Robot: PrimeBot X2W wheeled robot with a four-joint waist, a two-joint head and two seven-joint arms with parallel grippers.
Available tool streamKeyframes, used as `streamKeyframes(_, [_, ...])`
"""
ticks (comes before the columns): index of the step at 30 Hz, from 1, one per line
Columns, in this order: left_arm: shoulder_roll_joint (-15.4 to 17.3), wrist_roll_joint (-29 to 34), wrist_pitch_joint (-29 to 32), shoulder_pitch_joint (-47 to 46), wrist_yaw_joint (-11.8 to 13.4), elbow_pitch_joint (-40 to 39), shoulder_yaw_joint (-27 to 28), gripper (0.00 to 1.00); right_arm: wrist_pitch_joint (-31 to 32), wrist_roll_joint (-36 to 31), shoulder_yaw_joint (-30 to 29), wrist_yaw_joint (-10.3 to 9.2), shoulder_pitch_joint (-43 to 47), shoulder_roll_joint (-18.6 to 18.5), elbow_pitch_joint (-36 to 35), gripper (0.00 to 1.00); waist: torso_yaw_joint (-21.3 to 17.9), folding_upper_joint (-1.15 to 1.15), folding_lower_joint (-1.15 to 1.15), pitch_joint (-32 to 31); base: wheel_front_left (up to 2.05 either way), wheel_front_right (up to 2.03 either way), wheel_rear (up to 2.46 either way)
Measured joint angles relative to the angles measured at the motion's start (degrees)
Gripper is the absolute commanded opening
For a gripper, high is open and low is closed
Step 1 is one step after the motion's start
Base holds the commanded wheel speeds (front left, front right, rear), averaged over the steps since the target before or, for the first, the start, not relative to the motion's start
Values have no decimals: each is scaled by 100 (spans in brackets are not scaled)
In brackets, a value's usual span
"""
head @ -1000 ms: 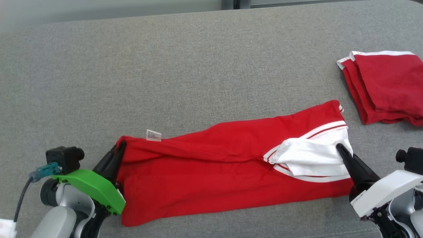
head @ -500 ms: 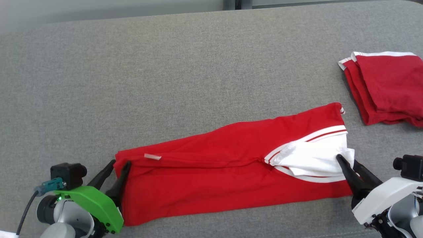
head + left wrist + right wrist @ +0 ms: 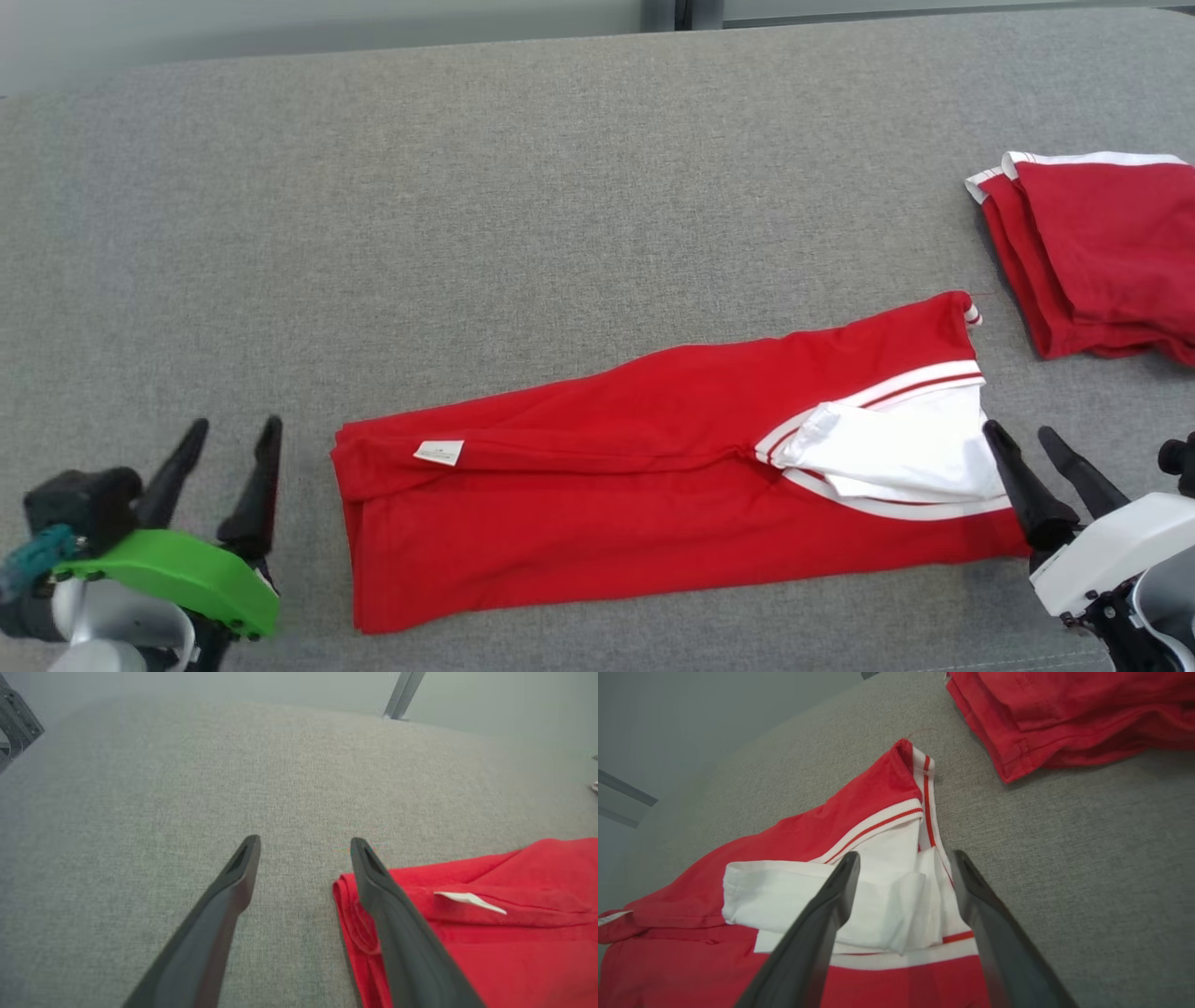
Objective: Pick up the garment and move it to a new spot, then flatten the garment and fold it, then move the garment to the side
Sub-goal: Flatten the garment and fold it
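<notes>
Grey worktop [image 3: 560, 187] | garment [image 3: 579, 485] lies long, folded | your left gripper [image 3: 235, 425] just off its hem end — jaws wide | right gripper [image 3: 1019, 430] at its collar end — jaws wide

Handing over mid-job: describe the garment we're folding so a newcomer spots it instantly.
On the grey padded surface, look between the left gripper and the right gripper. The long red garment lies there; unlike the folded red pile far right, it has a white patch and a small tag.
</notes>
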Motion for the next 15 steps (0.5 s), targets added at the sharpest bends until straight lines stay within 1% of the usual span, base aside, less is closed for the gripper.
streamKeyframes(2, [-5, 105, -274, -42, 40, -125, 277, 100, -7, 11, -96, -11, -5, -21, 52, 100, 33, 0, 0, -7, 0, 0, 0])
streamKeyframes(4, [-63, 220, -410, -52, 43, -216, 379, 100, 31, 53, -118, -49, -34, -45, 146, 100, 79, 0, 0, -16, 0, 0, 0])
streamKeyframes(9, [-237, 397, -578, -47, 49, -336, 402, 100, 264, 48, -55, -51, -265, -197, 503, 100, 212, 0, 0, -10, 0, 0, 0])
streamKeyframes(15, [-478, 586, -747, -46, 59, -476, 404, 100, 567, 103, 48, -53, -644, -182, 1003, 100, 395, 0, 0, 42, 0, 0, 0])
